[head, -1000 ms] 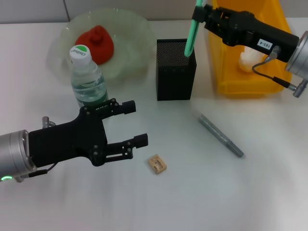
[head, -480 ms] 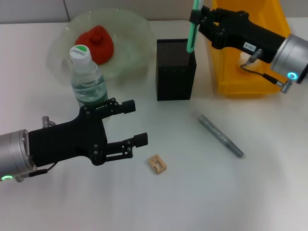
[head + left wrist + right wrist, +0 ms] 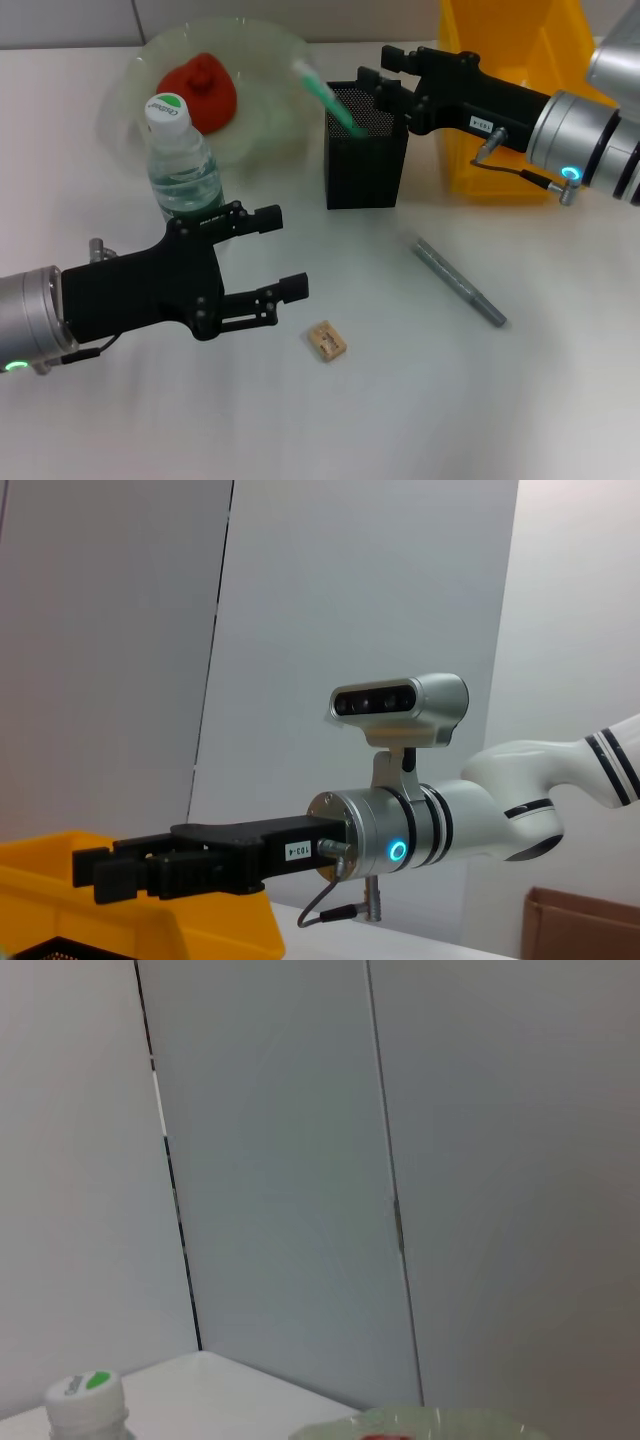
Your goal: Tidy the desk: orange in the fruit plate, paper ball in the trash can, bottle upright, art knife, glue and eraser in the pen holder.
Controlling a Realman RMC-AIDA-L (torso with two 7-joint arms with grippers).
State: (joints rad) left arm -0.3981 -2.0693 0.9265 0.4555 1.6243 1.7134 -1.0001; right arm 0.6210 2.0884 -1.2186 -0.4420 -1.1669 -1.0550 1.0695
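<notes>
now art knife (image 3: pixel 327 93) leans leftward in pen holder (image 3: pixel 365 160).

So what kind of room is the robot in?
Probably an office or a test lab, set up like a desk. There's a plain white desk, a black mesh pen holder and a yellow trash can, with bare grey wall panels behind.

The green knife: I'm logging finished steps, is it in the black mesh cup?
In. The green knife leans tilted, lower end inside the mesh cup.
</notes>
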